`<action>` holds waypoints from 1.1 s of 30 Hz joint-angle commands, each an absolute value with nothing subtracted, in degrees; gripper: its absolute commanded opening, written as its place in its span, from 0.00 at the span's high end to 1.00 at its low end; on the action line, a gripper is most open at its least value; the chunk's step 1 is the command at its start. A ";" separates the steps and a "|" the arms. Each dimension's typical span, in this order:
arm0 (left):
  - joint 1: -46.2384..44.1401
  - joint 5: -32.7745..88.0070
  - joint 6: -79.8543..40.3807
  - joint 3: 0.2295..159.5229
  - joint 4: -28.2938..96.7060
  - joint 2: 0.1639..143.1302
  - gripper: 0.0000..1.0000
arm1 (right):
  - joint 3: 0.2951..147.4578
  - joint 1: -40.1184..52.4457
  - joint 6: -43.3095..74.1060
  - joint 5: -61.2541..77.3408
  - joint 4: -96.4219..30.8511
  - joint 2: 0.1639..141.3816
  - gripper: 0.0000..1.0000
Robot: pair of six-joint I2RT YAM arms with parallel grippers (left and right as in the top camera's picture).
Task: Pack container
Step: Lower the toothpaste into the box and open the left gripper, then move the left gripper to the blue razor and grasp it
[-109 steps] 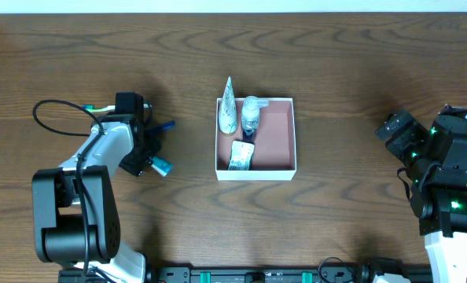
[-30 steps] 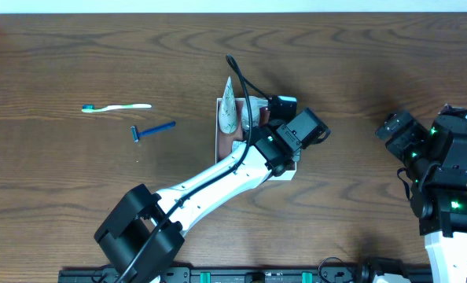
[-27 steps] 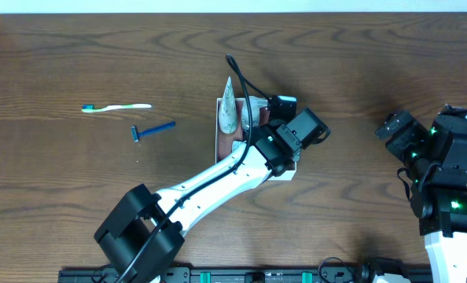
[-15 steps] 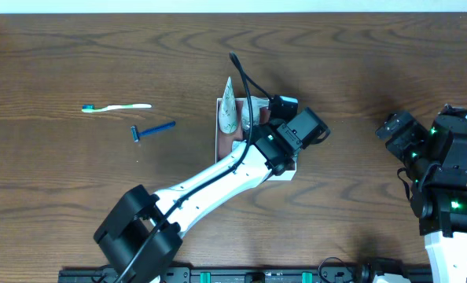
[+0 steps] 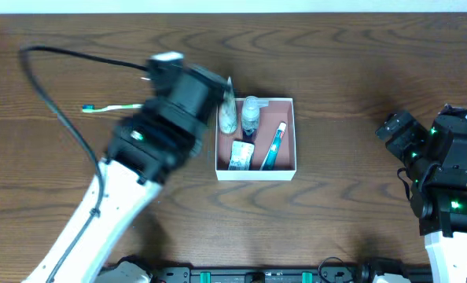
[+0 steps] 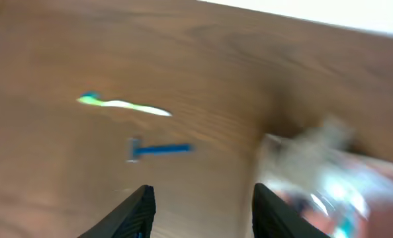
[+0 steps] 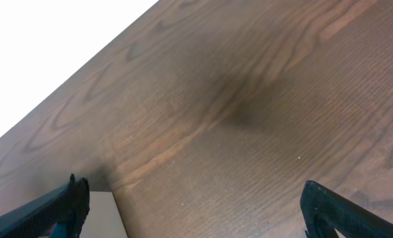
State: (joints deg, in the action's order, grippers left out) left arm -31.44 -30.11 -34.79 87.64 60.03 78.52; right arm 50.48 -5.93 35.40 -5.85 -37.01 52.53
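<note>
Above the counter, toward the right edge: right gripper spread wide, empty. Mid-counter: container upright, holding white tube, clear bottle, packet, slim blue-and-red item. Just left of it: left gripper above the counter, spread, empty, view blurred. Toward the left edge: razor, then toothbrush.

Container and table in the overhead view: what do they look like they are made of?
The container looks like thin card or paperboard: matte white walls, straight and thin with square corners, and a flat pinkish-brown floor. Thin plastic cannot be ruled out. The table shows dark brown wood grain with a soft sheen, so it could be wood or a wood-look laminate.
</note>
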 commanded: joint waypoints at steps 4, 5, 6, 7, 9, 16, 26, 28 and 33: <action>-13.61 -20.10 -36.71 87.13 58.06 84.09 0.51 | 50.65 -6.42 35.75 -6.22 -37.08 52.51 0.01; -11.31 -17.50 -36.36 87.13 57.52 85.62 0.51 | 50.65 -6.42 35.77 -6.22 -37.08 52.51 0.01; -9.69 -15.35 -35.75 87.13 57.08 86.96 0.51 | 50.65 -6.42 35.75 -6.22 -37.08 52.51 0.01; -8.14 -12.97 -35.14 87.13 56.73 88.58 0.51 | 50.65 -6.42 35.77 -6.22 -37.08 52.51 0.01; -6.09 -8.78 -33.26 87.13 56.31 91.88 0.51 | 50.65 -6.42 35.75 -6.22 -37.08 52.51 0.01; -4.69 1.91 -23.79 87.13 56.29 104.55 0.51 | 50.65 -6.42 35.75 -6.22 -37.08 52.51 0.01; -4.67 3.40 -30.85 87.13 56.31 114.04 0.51 | 50.65 -6.42 35.77 -6.22 -37.08 52.51 0.01; -4.67 3.31 -35.24 87.13 55.79 114.78 0.51 | 50.65 -6.42 35.75 -6.22 -37.08 52.51 0.01; -4.67 0.91 -50.48 87.11 55.22 115.74 0.51 | 50.65 -6.42 35.75 -6.22 -37.08 52.51 0.01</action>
State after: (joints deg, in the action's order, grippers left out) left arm -4.75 2.59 -38.33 87.33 55.22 114.98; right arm 50.48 -5.93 35.40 -5.85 -37.06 52.53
